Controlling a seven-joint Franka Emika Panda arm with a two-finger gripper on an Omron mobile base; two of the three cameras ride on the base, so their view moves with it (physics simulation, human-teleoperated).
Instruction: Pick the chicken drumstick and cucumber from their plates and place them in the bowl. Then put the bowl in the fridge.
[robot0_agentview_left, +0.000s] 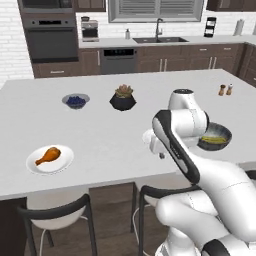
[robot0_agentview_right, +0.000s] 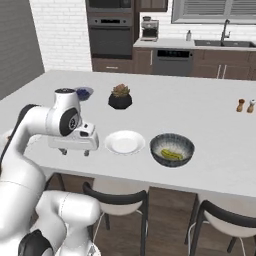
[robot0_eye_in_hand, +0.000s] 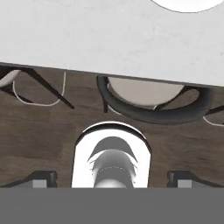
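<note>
Left base view: the small orange-brown chicken drumstick (robot0_agentview_left: 48, 156) is lying on one round white plate (robot0_agentview_left: 64, 163) at the counter's near left, well apart from the arm, so the gripper should be travelling left and descending over the bulbous end.

Right base view: the two-finger gripper (robot0_agentview_right: 74, 152) is hovering with jaws spread wide and empty beside one bare white plate (robot0_agentview_right: 124, 142), while one stubby yellow-green cucumber (robot0_agentview_right: 171, 154) is already sitting in one dark grey-black bowl (robot0_agentview_right: 186, 141).

Hand view: two dark fingertips (robot0_eye_in_hand: 40, 180) are pointing past the counter edge.

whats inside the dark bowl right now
The cucumber lies inside the bowl, on its greyish bottom. Nothing else shows in it; the chicken drumstick is on its plate. In the left base view the arm covers part of the bowl.
</note>
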